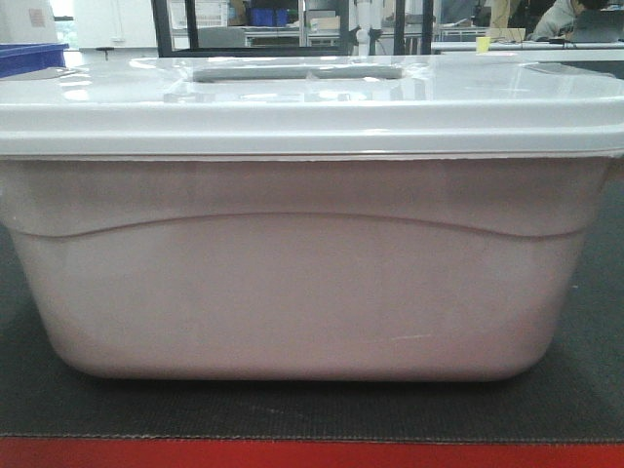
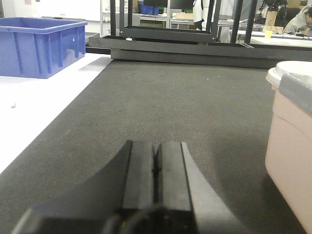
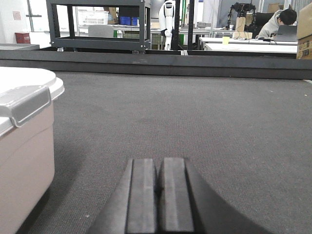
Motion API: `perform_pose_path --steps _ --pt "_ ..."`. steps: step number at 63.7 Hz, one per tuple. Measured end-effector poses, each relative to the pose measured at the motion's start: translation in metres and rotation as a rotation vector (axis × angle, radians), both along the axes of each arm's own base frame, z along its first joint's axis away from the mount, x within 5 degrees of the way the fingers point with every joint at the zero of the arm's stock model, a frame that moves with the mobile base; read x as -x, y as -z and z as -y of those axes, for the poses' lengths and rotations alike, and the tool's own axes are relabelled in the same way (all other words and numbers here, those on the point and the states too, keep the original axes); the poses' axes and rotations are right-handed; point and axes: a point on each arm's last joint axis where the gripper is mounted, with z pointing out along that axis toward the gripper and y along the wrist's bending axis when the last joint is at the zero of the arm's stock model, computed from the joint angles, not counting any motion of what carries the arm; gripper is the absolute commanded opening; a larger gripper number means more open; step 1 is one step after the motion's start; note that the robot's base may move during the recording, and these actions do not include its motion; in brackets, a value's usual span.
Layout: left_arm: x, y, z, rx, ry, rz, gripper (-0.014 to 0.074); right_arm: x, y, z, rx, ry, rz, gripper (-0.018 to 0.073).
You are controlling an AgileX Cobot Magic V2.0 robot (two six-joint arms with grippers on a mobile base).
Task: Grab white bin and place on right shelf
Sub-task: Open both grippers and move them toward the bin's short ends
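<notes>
Bin fills your front view: the white bin (image 1: 292,292) sits square on the dark mat (image 1: 292,414), long side facing you, a curved ridge running across it. Its glossy lid (image 1: 312,112) is on, with the grey handle (image 1: 297,72) recessed in the middle. A red edge (image 1: 312,455) runs along the bottom of the picture, and a blue bin (image 1: 29,57) peeks in at the far left, behind.

Over to your left wrist view: the left gripper (image 2: 156,146) lies low over the mat, its two black fingers (image 2: 141,170) pressed together with nothing between them. The white bin's end shows at the right edge, near the gripper but apart from it, a grey clip (image 2: 295,90) on its lid rim. The blue bin stands well off to the left on a white surface (image 2: 29,102), and a black rack (image 2: 165,34) crosses the far end.

Right wrist view now: the right gripper (image 3: 160,161) mirrors it, fingers closed on each other, holding nothing, low over the mat. The white bin is at the left edge, beside the gripper and not touching it
</notes>
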Motion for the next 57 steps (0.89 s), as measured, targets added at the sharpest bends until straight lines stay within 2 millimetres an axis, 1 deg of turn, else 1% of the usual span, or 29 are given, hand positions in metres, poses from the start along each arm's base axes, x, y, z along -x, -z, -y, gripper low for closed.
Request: perform_pose_path --steps 57 --pt "0.0000 -0.0009 -0.0001 0.001 -0.001 0.010 -0.0119 0.0000 -0.0006 0.0000 0.000 0.000 0.007 0.0076"
